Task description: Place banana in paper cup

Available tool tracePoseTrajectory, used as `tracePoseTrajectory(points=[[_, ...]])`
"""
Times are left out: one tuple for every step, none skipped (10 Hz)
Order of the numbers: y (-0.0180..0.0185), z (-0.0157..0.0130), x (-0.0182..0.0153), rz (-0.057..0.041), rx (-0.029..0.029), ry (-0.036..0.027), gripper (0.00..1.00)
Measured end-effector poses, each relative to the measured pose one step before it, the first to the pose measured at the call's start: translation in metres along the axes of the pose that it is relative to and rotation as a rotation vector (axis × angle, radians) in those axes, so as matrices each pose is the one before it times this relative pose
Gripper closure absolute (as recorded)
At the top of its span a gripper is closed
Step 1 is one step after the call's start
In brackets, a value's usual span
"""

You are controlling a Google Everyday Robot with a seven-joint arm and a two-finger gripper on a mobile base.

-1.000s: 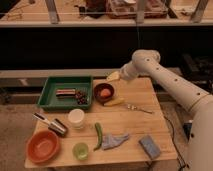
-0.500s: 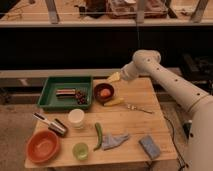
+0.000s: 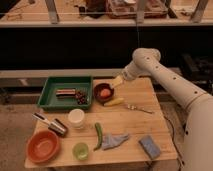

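Note:
The banana (image 3: 114, 102), small and pale yellow, lies on the wooden table just right of a dark red bowl (image 3: 103, 92). The white paper cup (image 3: 76, 118) stands upright left of the table's middle, in front of the green tray. My gripper (image 3: 116, 82) hangs at the end of the white arm above the back of the table, over the right rim of the dark red bowl and a little behind the banana. It is apart from the banana and far right of the cup.
A green tray (image 3: 50, 95) with small items sits at the back left. A fork (image 3: 137, 107), green chili (image 3: 98, 135), grey cloth (image 3: 115, 140), blue sponge (image 3: 149, 146), orange bowl (image 3: 43, 146), light-green cup (image 3: 80, 150) and metal can (image 3: 50, 124) lie around.

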Motion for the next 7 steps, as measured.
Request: tracePoseTrajectory(points=[[-0.00162,0.00243,-0.00096,0.00009,0.00041,0.00084,0.2],[-0.00521,0.00493,-0.00186,-0.00987,0.00267,0.00316,0.2],[-0.00886,0.00926,-0.00736,-0.02566,0.00455,-0.00166,0.2],[-0.00675,0.00896,-0.00781,-0.02928,0.00267,-0.00311,0.2],[-0.0032,0.00612,-0.00521,-0.02236,-0.0052,-0.00375,0.2],[-0.00283,0.00578,-0.00333,-0.02688,-0.00758,-0.00451,0.2],[-0.00186,0.00595,-0.00231,-0.02623,-0.01151,0.00255,0.2]])
